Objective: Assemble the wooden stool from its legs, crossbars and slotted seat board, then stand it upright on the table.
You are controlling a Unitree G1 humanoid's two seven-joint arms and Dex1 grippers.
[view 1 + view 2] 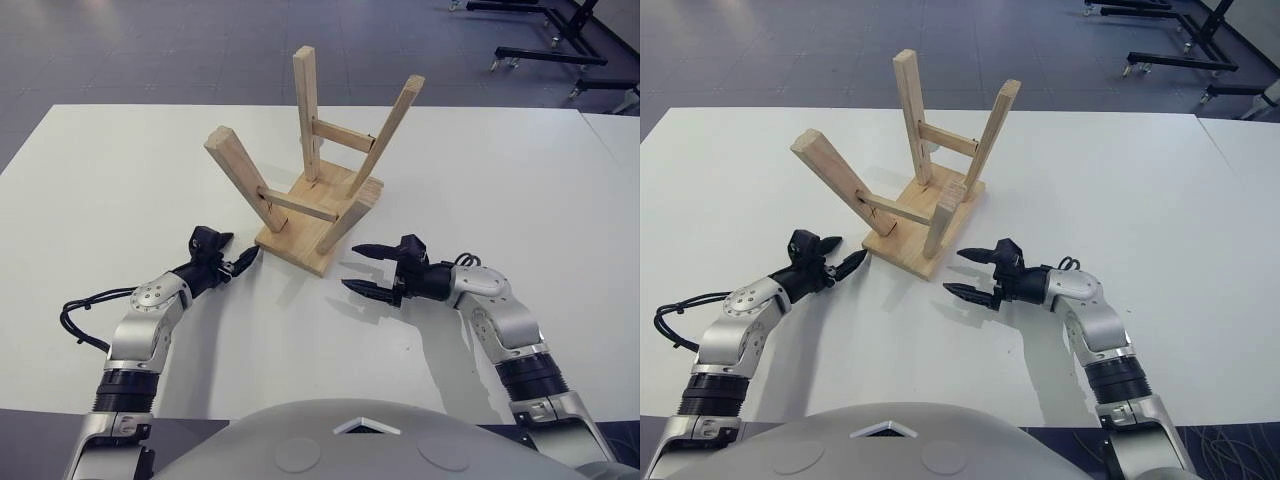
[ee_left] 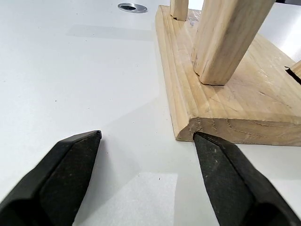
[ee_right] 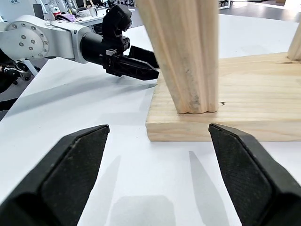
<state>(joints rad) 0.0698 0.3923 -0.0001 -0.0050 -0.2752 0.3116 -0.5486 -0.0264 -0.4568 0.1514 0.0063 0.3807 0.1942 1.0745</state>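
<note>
L claw [image 1: 241, 253] agape | R claw [image 1: 351, 267] agape | stool [image 1: 318, 200] inverted: seat board [image 1: 298, 242] on table [image 1: 100, 180], legs [image 1: 307, 100] up

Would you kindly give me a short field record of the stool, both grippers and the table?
stool: upside down, legs pointing up, crossbars fitted
seat board: flat on the table
left gripper: open, one fingertip at the board's near corner
right gripper: open, just before the board's near edge, not touching
task: assembled, not yet upright
</note>
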